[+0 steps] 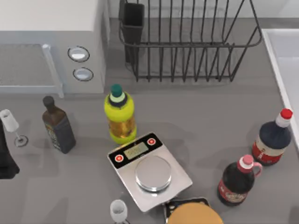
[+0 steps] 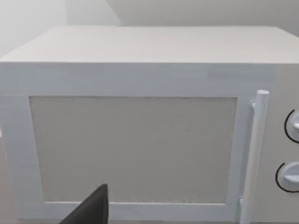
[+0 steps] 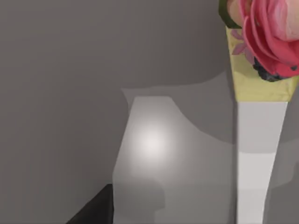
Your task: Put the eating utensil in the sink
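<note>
The eating utensil is out of view. The sink [image 1: 287, 46] is a pale basin with a white rim at the table's far right edge. My left arm [image 1: 5, 158] stands at the far left edge, next to a wine glass [image 1: 11, 123]. A dark part of my left gripper [image 2: 91, 210] faces the white microwave's door [image 2: 133, 149]. A dark part of my right gripper [image 3: 93, 212] hangs over grey table beside a white and yellow thing with a pink flower [image 3: 264, 42].
A microwave [image 1: 51, 42] stands back left and a wire dish rack [image 1: 187, 42] back middle. A dark bottle [image 1: 58, 126], a yellow bottle [image 1: 120, 114], a scale [image 1: 149, 170], two cola bottles [image 1: 273, 140] [image 1: 238, 179], a glass [image 1: 118, 211] and an orange-brown round thing [image 1: 194, 215] crowd the front.
</note>
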